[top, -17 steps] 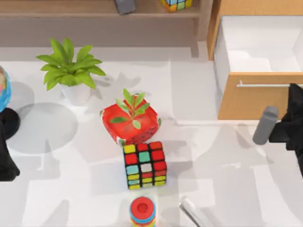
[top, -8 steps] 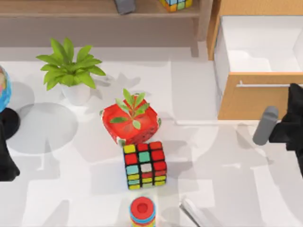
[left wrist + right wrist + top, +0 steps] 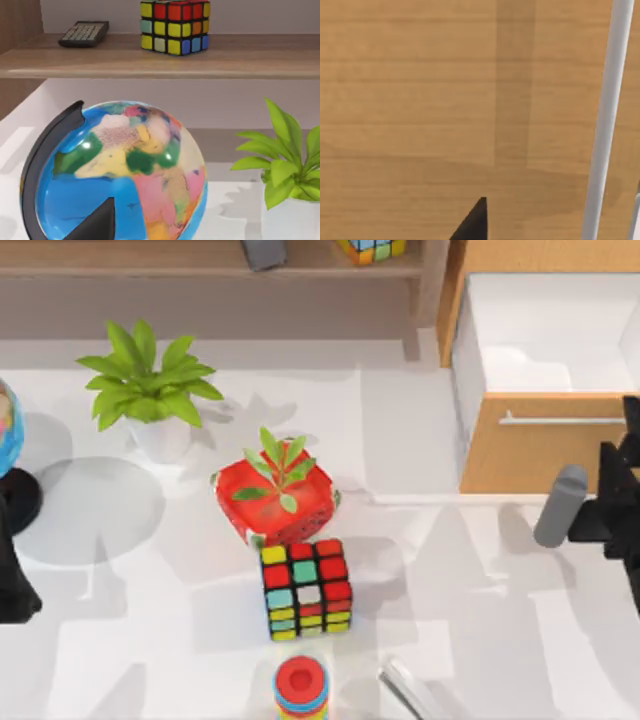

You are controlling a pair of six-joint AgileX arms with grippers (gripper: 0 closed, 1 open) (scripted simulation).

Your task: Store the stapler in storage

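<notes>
The stapler lay flat on the table at its near edge, just right of centre, untouched and well apart from both arms. It looked a slim, pale, hard bar, running off the near edge of the top view.

At the far left, the left gripper sat parked beside a glossy globe on a dark curved stand. Whether it was open or shut could not be told. Right of that stood a leafy plant in a smooth white pot. Next came a red, strawberry-patterned pot, with a sticker-faced cube near it. A stack of coloured rings stood just left of the stapler.

At the far right, the drawer stood pulled out. It had a light wood-grain front, a thin round silver handle and a bare white inside. The right gripper hung close against that front, by the handle's right end. Its opening could not be told, and nothing could be seen in its grasp.

With the drawer open, the opening step seemed done and the pick-up not yet begun. The next move probably called for an arm to reach the near edge. It would have to close across the stapler's narrow width, lift it and carry it over the drawer's front wall.
</notes>
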